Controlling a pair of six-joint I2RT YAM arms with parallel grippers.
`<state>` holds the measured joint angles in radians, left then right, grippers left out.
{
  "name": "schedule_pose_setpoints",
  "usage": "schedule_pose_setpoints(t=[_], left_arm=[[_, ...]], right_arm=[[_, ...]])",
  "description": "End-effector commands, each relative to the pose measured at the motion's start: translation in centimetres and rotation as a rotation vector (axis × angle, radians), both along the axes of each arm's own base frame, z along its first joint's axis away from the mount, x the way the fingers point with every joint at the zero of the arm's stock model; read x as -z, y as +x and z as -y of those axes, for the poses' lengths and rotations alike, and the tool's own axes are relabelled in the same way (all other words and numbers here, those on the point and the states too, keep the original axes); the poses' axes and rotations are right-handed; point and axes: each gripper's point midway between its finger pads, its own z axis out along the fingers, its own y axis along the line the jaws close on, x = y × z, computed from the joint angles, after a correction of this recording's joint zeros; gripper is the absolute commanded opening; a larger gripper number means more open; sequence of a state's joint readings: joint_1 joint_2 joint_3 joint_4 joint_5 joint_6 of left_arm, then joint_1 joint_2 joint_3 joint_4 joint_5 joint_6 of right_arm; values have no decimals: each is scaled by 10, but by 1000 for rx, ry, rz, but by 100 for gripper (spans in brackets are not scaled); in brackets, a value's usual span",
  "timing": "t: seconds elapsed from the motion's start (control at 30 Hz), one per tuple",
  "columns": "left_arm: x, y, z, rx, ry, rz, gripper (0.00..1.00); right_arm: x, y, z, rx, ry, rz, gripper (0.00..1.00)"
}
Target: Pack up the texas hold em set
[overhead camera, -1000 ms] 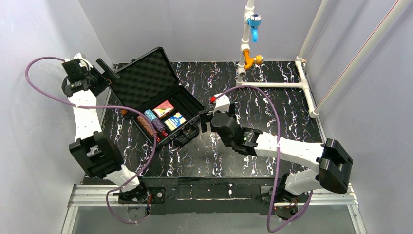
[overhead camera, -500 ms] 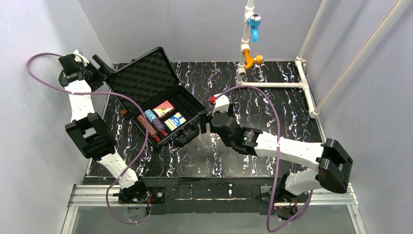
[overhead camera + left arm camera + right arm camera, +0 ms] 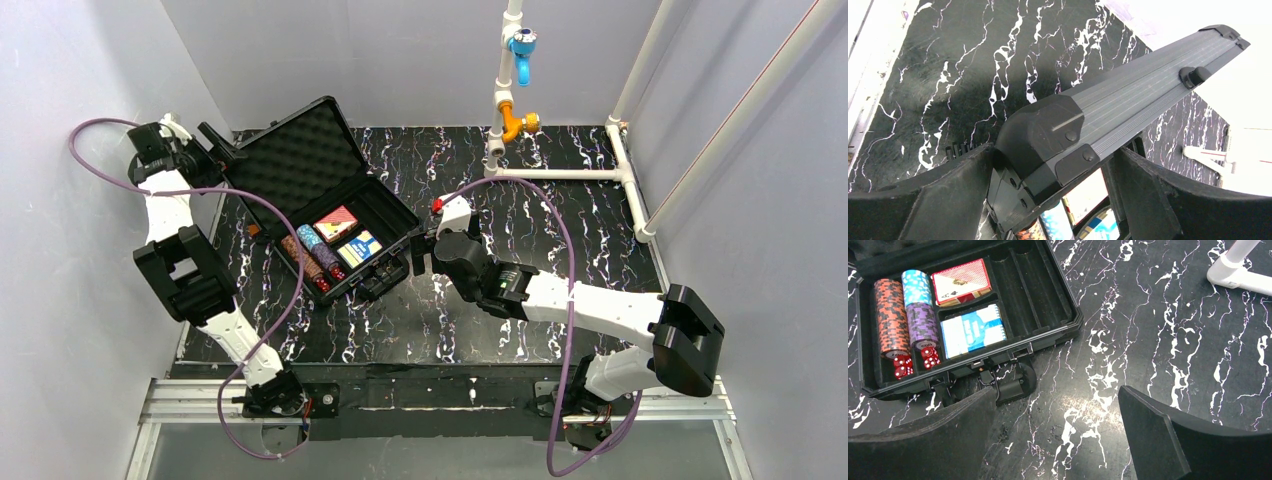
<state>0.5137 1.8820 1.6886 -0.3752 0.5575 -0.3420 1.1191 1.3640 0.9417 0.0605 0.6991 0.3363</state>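
The black case [image 3: 296, 152] lies open at the table's left, its foam-lined lid leaning back. Its tray [image 3: 1068, 325] holds brown chips [image 3: 890, 315], blue chips [image 3: 915, 285], purple chips [image 3: 922, 322], a red card box [image 3: 960, 280], a blue card box [image 3: 973, 330] and red dice [image 3: 903, 365]. My left gripper [image 3: 215, 145] is at the lid's far left corner. In the left wrist view the left gripper [image 3: 1053, 150] is open, its fingers straddling the lid's corner [image 3: 1048, 125]. My right gripper [image 3: 1057, 390] hangs open over bare table beside the case's handle [image 3: 1015, 382].
A white pipe frame [image 3: 560, 172] with a blue fitting [image 3: 521, 45] and an orange fitting [image 3: 520, 125] stands at the back right; its foot [image 3: 1235, 270] shows in the right wrist view. Walls close in on the left, back and right. Two tray slots [image 3: 1023, 285] hold nothing.
The left arm has folded back toward the left wall, and its gripper has shifted slightly at the lid's corner. The lid and the right arm have not visibly moved.
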Motion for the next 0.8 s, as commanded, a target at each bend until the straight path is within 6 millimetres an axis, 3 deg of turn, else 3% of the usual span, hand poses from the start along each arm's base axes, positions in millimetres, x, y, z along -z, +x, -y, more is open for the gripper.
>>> schedule_pose_setpoints(t=[0.0,0.3,0.77], left_arm=[[-34,-9,21,63,-33,88,85],[-60,-18,39,98,-24,155,79],[-64,-49,67,111,-1,181,76]], right_arm=[[-5,3,-2,5,28,15,100],[-4,3,-1,6,25,17,100],[-3,2,0,4,36,21,100]])
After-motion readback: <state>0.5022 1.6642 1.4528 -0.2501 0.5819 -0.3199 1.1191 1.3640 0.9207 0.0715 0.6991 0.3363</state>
